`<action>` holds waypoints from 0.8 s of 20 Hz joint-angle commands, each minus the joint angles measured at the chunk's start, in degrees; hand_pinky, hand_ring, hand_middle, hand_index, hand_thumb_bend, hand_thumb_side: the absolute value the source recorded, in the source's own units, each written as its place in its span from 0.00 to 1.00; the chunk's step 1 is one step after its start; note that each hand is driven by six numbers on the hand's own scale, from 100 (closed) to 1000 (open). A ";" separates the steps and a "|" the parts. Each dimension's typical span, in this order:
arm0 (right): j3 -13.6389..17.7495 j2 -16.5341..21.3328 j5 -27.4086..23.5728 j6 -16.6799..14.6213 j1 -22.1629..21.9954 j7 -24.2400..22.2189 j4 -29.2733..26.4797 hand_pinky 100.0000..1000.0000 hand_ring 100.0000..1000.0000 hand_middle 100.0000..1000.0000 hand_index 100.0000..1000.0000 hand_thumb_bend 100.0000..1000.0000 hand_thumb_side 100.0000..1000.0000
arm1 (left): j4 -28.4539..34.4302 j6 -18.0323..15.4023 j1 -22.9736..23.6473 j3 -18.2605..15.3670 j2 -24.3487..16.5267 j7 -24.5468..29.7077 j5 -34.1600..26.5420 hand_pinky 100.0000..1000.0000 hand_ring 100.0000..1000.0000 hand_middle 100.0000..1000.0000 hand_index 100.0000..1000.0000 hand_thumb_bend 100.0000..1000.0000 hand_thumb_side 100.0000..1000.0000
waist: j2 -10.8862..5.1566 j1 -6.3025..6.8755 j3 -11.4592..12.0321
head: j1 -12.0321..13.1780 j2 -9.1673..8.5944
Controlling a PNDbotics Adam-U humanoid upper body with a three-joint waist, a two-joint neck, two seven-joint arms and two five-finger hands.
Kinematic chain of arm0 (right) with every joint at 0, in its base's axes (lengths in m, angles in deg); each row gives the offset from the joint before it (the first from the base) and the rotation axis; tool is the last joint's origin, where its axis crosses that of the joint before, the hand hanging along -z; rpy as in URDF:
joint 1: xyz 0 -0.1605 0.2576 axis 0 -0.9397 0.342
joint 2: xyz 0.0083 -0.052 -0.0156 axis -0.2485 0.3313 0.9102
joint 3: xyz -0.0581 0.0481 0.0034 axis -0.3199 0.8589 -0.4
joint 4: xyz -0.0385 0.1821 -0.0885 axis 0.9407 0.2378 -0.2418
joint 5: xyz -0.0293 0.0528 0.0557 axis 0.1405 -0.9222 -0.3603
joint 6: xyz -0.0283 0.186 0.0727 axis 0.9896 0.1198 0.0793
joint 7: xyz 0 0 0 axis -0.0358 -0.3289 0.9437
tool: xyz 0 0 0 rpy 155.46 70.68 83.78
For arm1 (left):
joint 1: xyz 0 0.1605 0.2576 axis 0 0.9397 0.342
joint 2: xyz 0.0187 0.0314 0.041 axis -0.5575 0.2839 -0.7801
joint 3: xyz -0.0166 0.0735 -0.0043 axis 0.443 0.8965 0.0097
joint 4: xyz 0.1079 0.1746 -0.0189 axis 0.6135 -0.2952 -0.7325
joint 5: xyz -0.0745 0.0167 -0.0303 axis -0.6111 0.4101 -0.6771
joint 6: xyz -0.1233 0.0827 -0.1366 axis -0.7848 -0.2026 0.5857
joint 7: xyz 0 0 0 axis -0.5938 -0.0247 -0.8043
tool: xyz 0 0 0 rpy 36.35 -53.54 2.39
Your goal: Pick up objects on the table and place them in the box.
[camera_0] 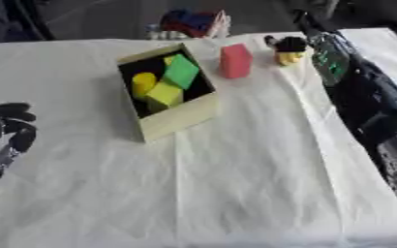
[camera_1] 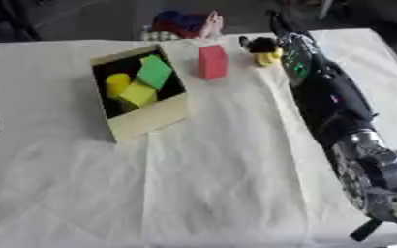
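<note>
The bench (camera_0: 236,193) is covered with a white cloth, creased and wrinkled along its length. The right arm is stretched far forward along the right side, black with a silver joint near the camera. At its far end the right hand (camera_0: 288,45) is seen open above a small yellow block (camera_0: 288,58), which shows just beneath the black fingers; whether the block is lifted off the cloth cannot be told.

Just left of that hand a red block (camera_0: 235,61) stands upright on the cloth, matte, oblong, with flat faces. Further left of it, and a little nearer the camera, lies the box (camera_0: 178,118), shallow, pale tan like cardboard, with a dark inside. In the box are held a green block (camera_0: 181,71) tilted on edge, a yellow cylinder (camera_0: 143,83) and a yellow-green cube (camera_0: 164,94), all with a dull, foam-like surface.

The left hand (camera_0: 5,135) is shown at the left edge, well apart from the box, black and glossy, resting with fingers relaxed and nothing held.

Beyond the bench's far edge some red and blue shapes (camera_0: 189,22) are seen, too blurred to make out.
</note>
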 commanded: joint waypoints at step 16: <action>-0.25 1.71 1.50 -3.26 0.05 -9.43 4.16 0.84 0.80 0.69 0.81 0.26 0.38 | 1.19 -0.27 -0.38 -0.45 -0.25 0.64 0.03 0.83 0.65 0.64 0.82 0.40 0.58 | -0.42 0.43 -0.02 | -0.55 0.22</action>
